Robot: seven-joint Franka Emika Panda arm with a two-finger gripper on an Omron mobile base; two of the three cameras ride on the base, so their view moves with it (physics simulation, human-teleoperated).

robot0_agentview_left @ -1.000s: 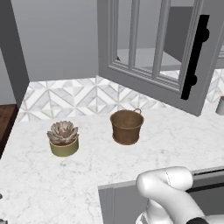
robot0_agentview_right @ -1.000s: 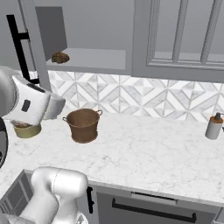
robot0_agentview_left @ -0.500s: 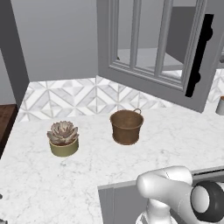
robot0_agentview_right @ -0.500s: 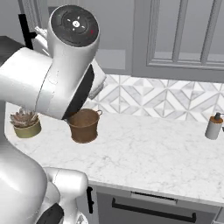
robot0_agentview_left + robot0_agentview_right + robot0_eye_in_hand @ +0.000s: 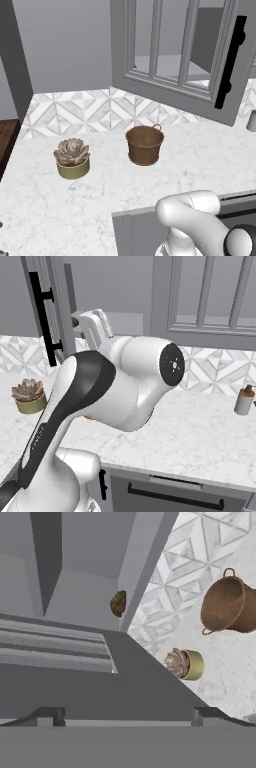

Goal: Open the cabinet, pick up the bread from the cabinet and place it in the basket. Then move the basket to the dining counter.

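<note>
A grey wall cabinet (image 5: pixel 180 55) hangs over a white marble worktop (image 5: pixel 100 200), its glass-paned door swung open toward the room. The door's long black bar handle (image 5: pixel 231 62) stands upright along the free edge. In the hand view, rolled on its side, the two dark fingers (image 5: pixel 127 716) rise at the bottom edge, spread wide apart and grasping nothing. Well beyond the fingers, on the smooth grey shelf inside the cabinet, sits the bread (image 5: pixel 118 603), a small rough brown lump; its long axis runs up and down in this rolled view, so its true heading cannot be told. To the right of the fingers and far from them, the basket (image 5: pixel 227 605) stands on the worktop, a round, brown, slightly tapered bucket with a thin loop handle at the rim. Farther from the fingers than the basket is a pinkish succulent (image 5: pixel 185 664) in an olive pot. A geometric grey-and-white tiled backsplash (image 5: pixel 90 112) runs behind the worktop.
</note>
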